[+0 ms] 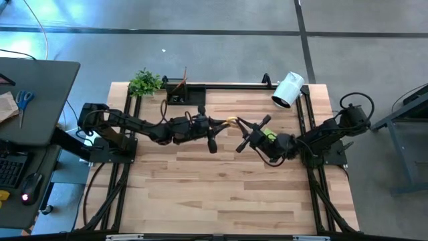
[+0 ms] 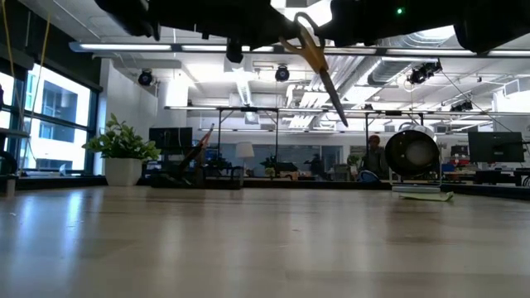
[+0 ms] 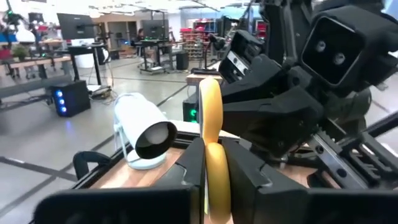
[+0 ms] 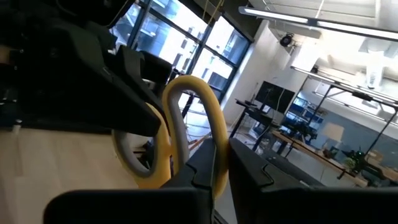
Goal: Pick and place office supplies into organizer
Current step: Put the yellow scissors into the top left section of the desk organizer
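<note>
Both arms meet above the middle of the table [image 1: 221,194], well clear of the wood, and the yellow-handled scissors [image 1: 232,122] hang between them, blades pointing down toward the boards in the low view. The left gripper [image 3: 214,171] has its fingers pressed against a yellow handle loop, and the right gripper [image 4: 211,168] is clamped on the other loop, so this looks like a mid-air handover, probably so the arm nearer the organizer [image 1: 180,90] can carry them on. That black tray sits at about ten o'clock of the scissors, at the far edge beside the small green plant [image 1: 144,82]; the white cylinder [image 1: 287,90] lies at about two o'clock. No brand, label or writing is legible anywhere
</note>
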Controlling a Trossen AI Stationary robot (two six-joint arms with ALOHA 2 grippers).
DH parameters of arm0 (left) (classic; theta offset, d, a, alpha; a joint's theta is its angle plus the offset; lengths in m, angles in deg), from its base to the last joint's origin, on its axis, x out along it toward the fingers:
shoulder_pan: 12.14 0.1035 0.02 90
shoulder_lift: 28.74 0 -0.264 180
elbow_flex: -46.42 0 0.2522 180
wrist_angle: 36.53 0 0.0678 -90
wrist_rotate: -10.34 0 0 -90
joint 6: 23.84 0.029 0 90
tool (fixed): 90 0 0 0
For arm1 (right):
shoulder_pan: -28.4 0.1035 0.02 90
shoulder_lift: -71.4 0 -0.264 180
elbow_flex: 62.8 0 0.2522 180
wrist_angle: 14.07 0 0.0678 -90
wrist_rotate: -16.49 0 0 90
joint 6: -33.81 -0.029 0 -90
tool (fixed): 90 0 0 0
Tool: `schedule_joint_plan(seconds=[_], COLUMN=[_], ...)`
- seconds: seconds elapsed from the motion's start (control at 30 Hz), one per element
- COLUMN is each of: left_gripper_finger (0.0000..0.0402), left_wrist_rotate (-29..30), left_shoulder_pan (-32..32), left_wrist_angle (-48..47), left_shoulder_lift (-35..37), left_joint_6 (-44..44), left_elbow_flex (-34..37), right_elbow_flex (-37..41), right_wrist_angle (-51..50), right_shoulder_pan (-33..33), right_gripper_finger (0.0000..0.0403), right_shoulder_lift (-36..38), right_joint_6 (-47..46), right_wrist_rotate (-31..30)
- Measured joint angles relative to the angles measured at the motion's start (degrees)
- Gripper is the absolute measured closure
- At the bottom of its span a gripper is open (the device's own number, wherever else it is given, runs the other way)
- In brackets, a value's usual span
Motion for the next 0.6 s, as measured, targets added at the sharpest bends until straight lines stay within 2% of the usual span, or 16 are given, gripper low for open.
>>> schedule_joint_plan(seconds=[0.1,0.33,0.47,0.6], left_gripper_finger=[0.0366,0.0391,0.0381,0.0393], left_wrist_rotate=[0.49,0.56,2.43,4.65], left_shoulder_pan=[-0.05,-0.07,-0.09,-0.11], left_wrist_angle=[-0.31,-4.34,-12.66,-22.42], left_shoulder_lift=[0.07,1.57,3.45,6.37], left_joint_6=[1.52,6.25,8.55,11.75], left_elbow_flex=[0.00,-0.48,-3.05,-5.64], right_elbow_flex=[0.00,-0.02,-0.04,-0.04], right_wrist_angle=[0.03,0.29,0.01,-0.60], right_shoulder_pan=[0.00,-0.13,-0.15,-0.15], right_gripper_finger=[0.0374,0.0336,0.0321,0.0308], right_shoulder_lift=[0.00,-0.02,-0.05,-0.02], right_joint_6=[0.18,-1.17,-1.17,-1.15], right_wrist_rotate=[-0.01,-0.23,-1.07,-3.42])
